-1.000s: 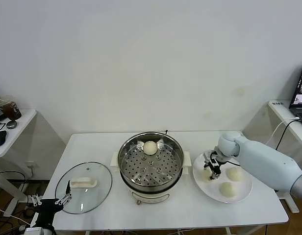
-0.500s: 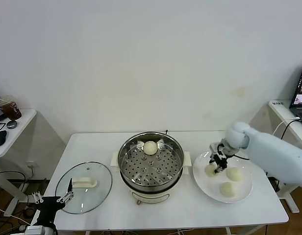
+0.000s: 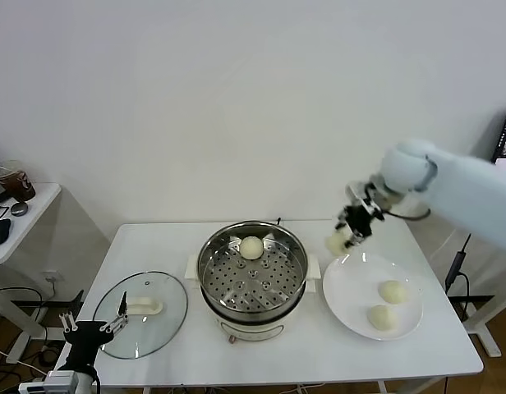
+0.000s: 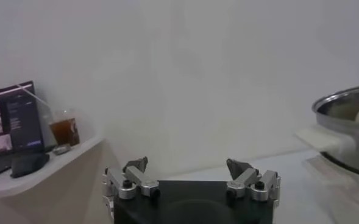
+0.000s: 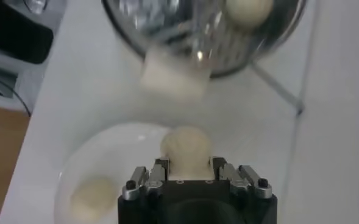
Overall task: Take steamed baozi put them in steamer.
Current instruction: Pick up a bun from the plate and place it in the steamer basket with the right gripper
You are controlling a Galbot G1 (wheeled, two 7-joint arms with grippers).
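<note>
The right gripper (image 3: pixel 349 232) is in the air above the gap between the steamer (image 3: pixel 252 272) and the white plate (image 3: pixel 351 287), its fingers pinched on a steamed baozi (image 3: pixel 336 242), a small, round, smooth, cream-white bun; in the right wrist view the same bun (image 5: pixel 186 148) sits clamped between the two fingers, bulging out past the fingertips. Two more buns of the same look lie on the plate's far right part, one (image 3: pixel 392 291) just behind the other (image 3: pixel 381 317), close but apart. A fourth bun (image 3: pixel 251 247) rests on the perforated floor of the shiny steel steamer basket, near its back rim. The basket stands on a cream-white cooker base with side handles. The glass lid (image 3: pixel 142 314) lies flat on the table left of the steamer. The left gripper (image 3: pixel 94 331) is in the air at the table's front left corner, its fingers spread wide and holding nothing.
</note>
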